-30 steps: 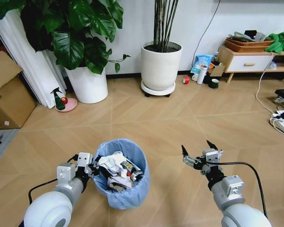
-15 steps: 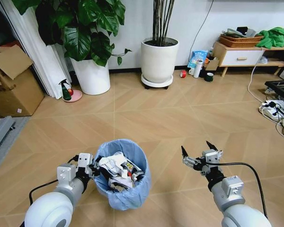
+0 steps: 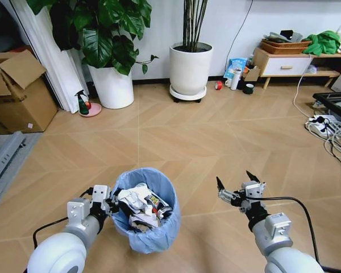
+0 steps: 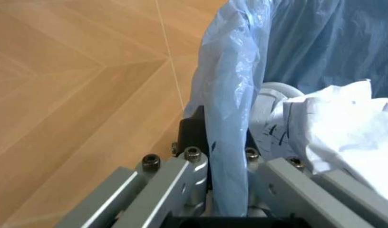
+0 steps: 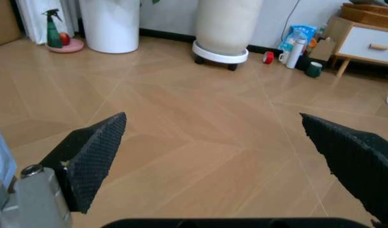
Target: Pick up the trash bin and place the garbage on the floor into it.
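Herringbone floor (image 3: 176, 136) is lying bare around the upright trash bin (image 3: 146, 209).
Left gripper (image 3: 106, 206) is pinching its rim; right gripper (image 3: 234, 185), beside it, is hanging spread.

The bin (image 3: 146, 211) hangs over the floor (image 3: 176, 142) at the near edge, left of centre, with garbage (image 3: 141, 206) in it. The left gripper (image 3: 109, 206) clamps the bin's left rim. The right gripper (image 3: 234, 186) hangs right of the bin, jaws apart.

One trash bin (image 3: 146, 216), two white plant pots (image 3: 191, 71), one cardboard box (image 3: 17, 91), two claws (image 3: 234, 186).
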You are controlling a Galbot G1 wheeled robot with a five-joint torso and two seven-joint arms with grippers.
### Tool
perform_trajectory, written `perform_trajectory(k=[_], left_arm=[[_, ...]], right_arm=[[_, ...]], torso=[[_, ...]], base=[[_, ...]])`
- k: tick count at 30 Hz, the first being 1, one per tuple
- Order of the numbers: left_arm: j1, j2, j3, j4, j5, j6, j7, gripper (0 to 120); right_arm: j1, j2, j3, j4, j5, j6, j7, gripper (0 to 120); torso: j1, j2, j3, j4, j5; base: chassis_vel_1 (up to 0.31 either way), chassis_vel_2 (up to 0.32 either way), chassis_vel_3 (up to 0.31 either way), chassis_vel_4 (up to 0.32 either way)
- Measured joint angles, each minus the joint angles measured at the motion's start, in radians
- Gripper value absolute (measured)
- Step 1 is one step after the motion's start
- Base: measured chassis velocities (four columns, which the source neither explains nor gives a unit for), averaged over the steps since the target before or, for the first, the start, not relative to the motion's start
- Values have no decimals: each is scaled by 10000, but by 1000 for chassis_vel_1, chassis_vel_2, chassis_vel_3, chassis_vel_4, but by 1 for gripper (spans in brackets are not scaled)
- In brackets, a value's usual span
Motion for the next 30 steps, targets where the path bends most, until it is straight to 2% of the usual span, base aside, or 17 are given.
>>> perform_trajectory(k=[30], left_arm=[[51,-153,42,-5,113,-6,17,0]], right_arm=[[4,15,-20,-93,33,87,-3,100]], torso=[[-1,0,0,1,1]], base=[[153,-155,-159,153]])
